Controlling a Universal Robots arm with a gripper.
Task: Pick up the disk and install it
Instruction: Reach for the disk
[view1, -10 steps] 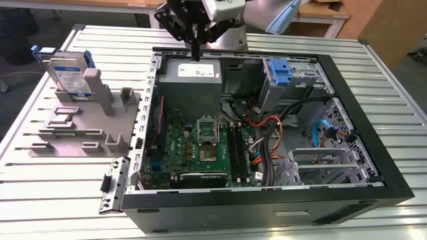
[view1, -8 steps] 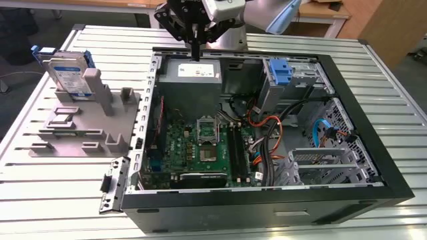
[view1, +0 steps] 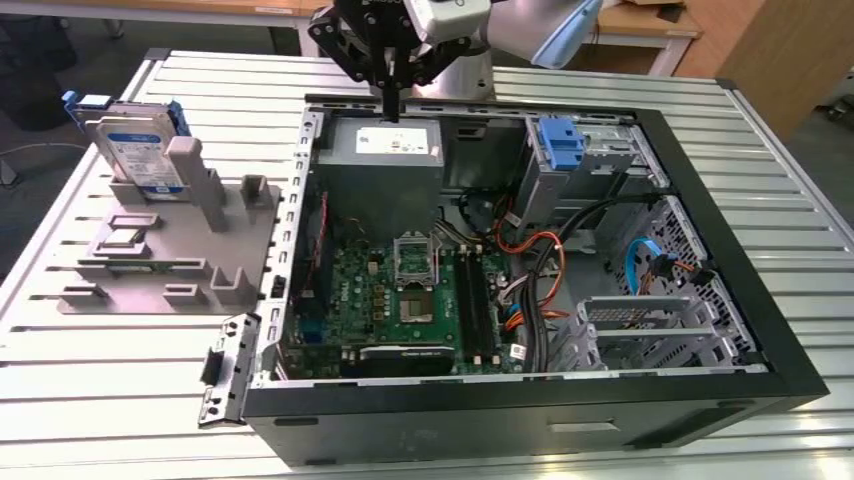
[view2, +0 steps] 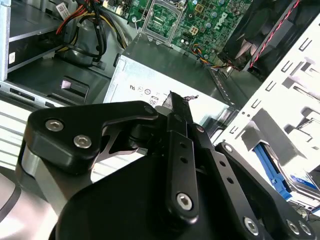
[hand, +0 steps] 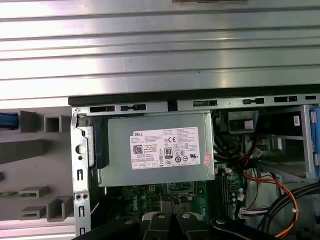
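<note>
1. The gripper (view1: 391, 116) hangs at twelve o'clock in the exterior view. It is over the far edge of the open computer case (view1: 787, 370), tips pointing down above the grey power supply box (view1: 384, 145).
2. In both wrist views the fingers (hand: 161, 221) are pressed together tip to tip, with nothing between them.
3. The disk (view1: 130, 150) stands on edge in the grey fixture (view1: 147, 265). It is at ten o'clock in the exterior view, outside the case and well apart from the gripper.
4. The fixture rests on the slatted metal table (view1: 80, 420), just beside the case wall.
5. Inside the case, the motherboard (view1: 400, 300) lies at six o'clock from the power supply box. A bare blue bracket (view1: 563, 145) sits at three o'clock from that box.
</note>
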